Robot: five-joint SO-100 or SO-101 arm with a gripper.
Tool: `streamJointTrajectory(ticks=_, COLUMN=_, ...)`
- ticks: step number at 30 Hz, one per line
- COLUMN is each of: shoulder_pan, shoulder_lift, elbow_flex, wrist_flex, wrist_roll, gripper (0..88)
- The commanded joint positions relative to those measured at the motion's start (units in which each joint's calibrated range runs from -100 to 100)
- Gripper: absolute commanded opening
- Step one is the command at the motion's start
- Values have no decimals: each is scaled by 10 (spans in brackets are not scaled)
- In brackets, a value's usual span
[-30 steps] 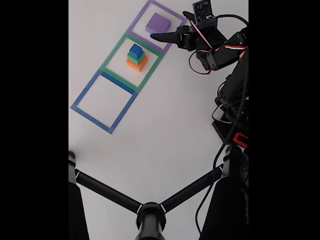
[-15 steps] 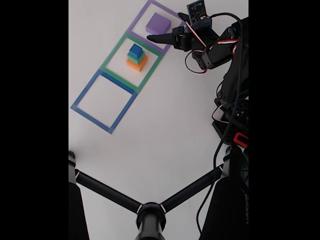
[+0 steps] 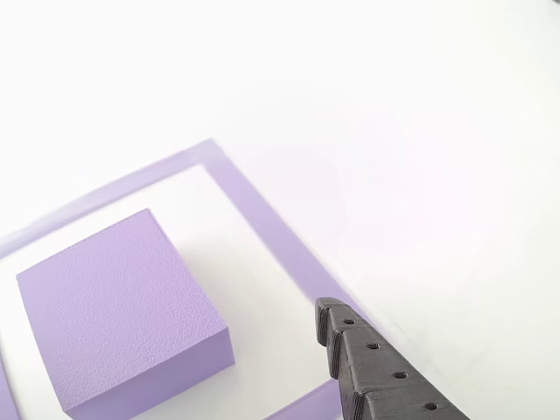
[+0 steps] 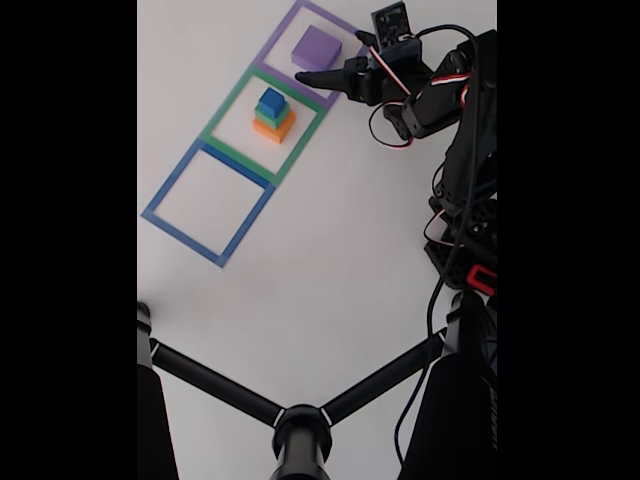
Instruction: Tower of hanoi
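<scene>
Starting nearest the camera in the fixed view, a black tripod (image 4: 300, 420) spread its legs over the white surface (image 4: 330, 270). Past that sat the blue outline (image 4: 208, 203), nothing in it. Next up, the green outline (image 4: 264, 122) had the stack inside: orange block (image 4: 274, 127) at the bottom, green block (image 4: 267, 112) on it, blue cube (image 4: 272, 100) on top. Farthest off, the purple block (image 4: 316, 46) lay flat inside the purple outline (image 4: 335, 22), by itself.

The arm (image 4: 465, 150) reached in from the right, with the pincer (image 4: 310, 75) pointing left, low over the purple outline's near edge, just beside the purple block but not touching it. It wasn't holding anything. Honestly couldn't tell how far apart the jaws were. In the other view, one dark ridged finger (image 3: 376, 372) poked in over the outline's strip, right of the purple block (image 3: 114, 315).
</scene>
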Motion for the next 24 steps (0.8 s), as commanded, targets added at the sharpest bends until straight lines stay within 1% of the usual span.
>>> streamJointTrajectory(ticks=1, shoulder_pan=-6, shoulder_lift=6, elbow_flex=-25, wrist_flex=-16, wrist_roll=0, gripper=484)
streamJointTrajectory(ticks=24, shoulder_pan=-27, shoulder_lift=61, elbow_flex=-60, wrist_flex=-40, wrist_roll=0, gripper=459)
